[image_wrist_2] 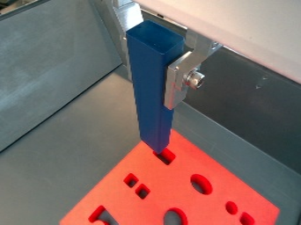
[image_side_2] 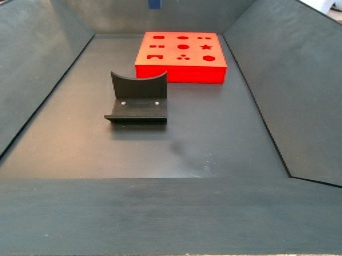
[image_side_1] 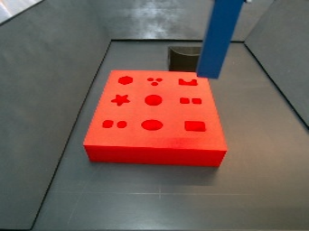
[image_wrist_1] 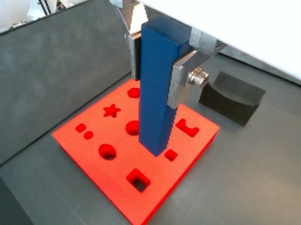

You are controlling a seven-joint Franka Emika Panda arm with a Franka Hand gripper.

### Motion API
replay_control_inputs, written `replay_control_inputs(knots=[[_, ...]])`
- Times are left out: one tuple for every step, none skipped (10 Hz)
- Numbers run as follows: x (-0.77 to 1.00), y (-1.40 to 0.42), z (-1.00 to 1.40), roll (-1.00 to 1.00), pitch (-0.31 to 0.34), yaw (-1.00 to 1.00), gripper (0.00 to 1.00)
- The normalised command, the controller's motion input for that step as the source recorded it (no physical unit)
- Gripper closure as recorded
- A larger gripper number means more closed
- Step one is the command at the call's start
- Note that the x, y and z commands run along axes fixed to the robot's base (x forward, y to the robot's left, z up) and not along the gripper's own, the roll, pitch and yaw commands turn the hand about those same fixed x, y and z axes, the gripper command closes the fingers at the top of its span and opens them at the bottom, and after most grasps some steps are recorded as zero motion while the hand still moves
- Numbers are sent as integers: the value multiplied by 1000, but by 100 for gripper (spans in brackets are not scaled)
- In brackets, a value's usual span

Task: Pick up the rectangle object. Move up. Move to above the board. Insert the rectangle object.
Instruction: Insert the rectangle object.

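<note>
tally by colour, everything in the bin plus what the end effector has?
Blue: 1, the rectangle object, upright in the end effector above the board.
Red: 1, the board.
Dark grey: 1, the curved holder on the floor.
Total: 3.

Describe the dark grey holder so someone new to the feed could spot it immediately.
Start at the red board at the far end of the grey bin floor in a side view. The blue bar held in the hand hangs above it. Nearer, alone on the floor, stands the holder: dark grey, curved, no holes.
</note>
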Motion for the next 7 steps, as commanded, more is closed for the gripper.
replay_control_inputs(knots=[[626, -120, -237, 123, 41, 34, 100], [551, -103, -251, 106, 37, 49, 100], [474, -106, -274, 94, 10, 43, 100], [417, -100, -283, 83, 0, 46, 100], [300, -100, -297, 81, 0, 77, 100], [163, -83, -306, 84, 0, 111, 100], [57, -66, -309, 99, 0, 129, 100]])
